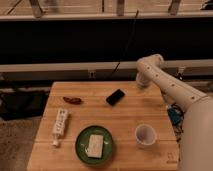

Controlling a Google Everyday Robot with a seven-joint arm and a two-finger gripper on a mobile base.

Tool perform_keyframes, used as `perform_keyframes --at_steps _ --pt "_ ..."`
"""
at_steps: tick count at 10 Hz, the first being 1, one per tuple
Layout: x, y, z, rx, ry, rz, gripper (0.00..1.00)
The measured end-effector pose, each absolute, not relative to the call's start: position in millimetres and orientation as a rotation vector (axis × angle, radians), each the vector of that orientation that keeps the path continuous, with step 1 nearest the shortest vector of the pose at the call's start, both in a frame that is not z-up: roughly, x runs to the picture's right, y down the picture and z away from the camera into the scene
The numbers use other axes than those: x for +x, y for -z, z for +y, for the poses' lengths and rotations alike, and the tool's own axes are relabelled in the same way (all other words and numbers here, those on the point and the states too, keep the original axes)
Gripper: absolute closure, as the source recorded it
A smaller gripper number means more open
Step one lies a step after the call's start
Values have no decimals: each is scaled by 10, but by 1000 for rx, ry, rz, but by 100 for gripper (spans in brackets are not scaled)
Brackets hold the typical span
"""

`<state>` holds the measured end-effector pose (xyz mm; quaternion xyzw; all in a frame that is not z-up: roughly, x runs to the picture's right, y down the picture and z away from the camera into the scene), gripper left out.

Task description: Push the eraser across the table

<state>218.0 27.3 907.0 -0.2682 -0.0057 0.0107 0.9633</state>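
- One camera view looks down over the table, a light-wood top of glued planks, from its near side.
- One small flat black eraser lies on the far half of the table, near the middle of the far edge. It is turned at a slant to the edges and touches nothing else.
- The robot's white arm rises from beyond the right edge and bends over the far right corner.
- Its gripper points down at the arm's tip, just over the far edge. It is to the right of the eraser and apart from it. Whether the gripper is wide or narrow cannot be told, and it holds nothing that shows.
- A small dark-red elongated object lies towards the far left corner, well apart from the eraser.
- A long white strip-shaped object lies along the left edge, running from far to near.
- A round green plate sits by the near edge, left of the middle, and a pale rectangular block lies on it.
- A white paper cup stands upright right of the plate, towards the near right corner.
- A small dark mark shows at the near right corner.
- A blue item is just past the right edge, under the arm.
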Motion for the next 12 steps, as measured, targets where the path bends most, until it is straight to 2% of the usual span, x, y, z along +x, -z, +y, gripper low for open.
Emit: perform_keyframes --at_steps 6,12 --pt "1971 -9333 414 -599 13 -19 98" --pt "1441 -9479 534 -631 127 -45 98"
